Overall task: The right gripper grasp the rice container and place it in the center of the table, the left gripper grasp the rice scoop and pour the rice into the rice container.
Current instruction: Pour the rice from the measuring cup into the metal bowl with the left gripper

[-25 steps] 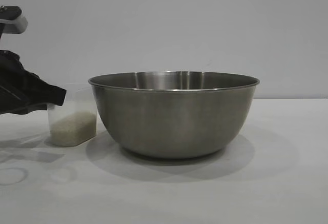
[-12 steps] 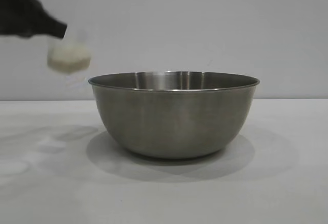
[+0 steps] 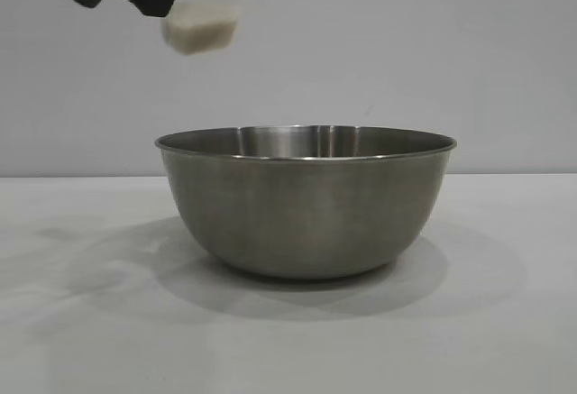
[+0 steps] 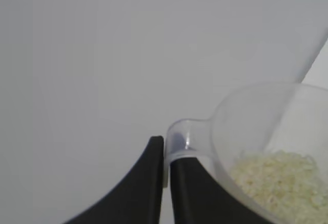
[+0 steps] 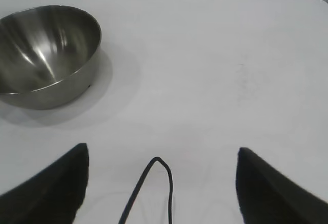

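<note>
My left gripper [image 4: 165, 183] pinched on handle of rice scoop [image 3: 202, 26], lifted high above rice container [image 3: 306, 200], over its left rim. Rice [image 4: 279, 180] sits low in scoop. My right gripper [image 5: 161, 183] spread wide, empty, well away from container, over table [image 5: 215, 70]. To pour well: move scoop inward over container's middle, lower, tip slowly. Count: one container, one scoop, two grippers.

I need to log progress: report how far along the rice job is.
Done: the rice container stands on the table, and the right claw is open and away from it. In hand: the left claw holds the rice scoop by its handle, high above the container's left rim, rice inside. Left: pouring; the container looks empty.
</note>
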You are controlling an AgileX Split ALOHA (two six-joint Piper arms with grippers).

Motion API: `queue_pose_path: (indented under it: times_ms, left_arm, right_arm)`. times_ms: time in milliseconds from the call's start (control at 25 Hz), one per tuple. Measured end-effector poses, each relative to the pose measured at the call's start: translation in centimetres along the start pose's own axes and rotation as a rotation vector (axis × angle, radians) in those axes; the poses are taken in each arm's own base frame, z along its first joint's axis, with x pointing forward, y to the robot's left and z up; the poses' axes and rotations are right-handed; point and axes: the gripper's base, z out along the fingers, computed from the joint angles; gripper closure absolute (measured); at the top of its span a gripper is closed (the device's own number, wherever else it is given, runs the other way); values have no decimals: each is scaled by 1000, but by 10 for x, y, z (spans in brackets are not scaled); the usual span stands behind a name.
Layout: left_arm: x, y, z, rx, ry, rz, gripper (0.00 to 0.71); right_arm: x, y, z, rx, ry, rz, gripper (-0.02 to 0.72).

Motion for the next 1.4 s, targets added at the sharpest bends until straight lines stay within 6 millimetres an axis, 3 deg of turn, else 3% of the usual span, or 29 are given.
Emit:
queue_pose_path:
  times_ms: [400, 920, 1400]
  left_arm:
    - [-9, -7, -1, 60, -119, 394, 710]
    - [-26, -17, 0, 79, -284, 758, 710]
    - [-29, -19, 0, 34, -338, 1082, 710]
  right_arm:
    - [0, 0, 0, -2, 0, 1, 193]
    - [0, 0, 0, -2, 0, 1, 193]
    - [0, 0, 0, -2, 0, 1, 193]
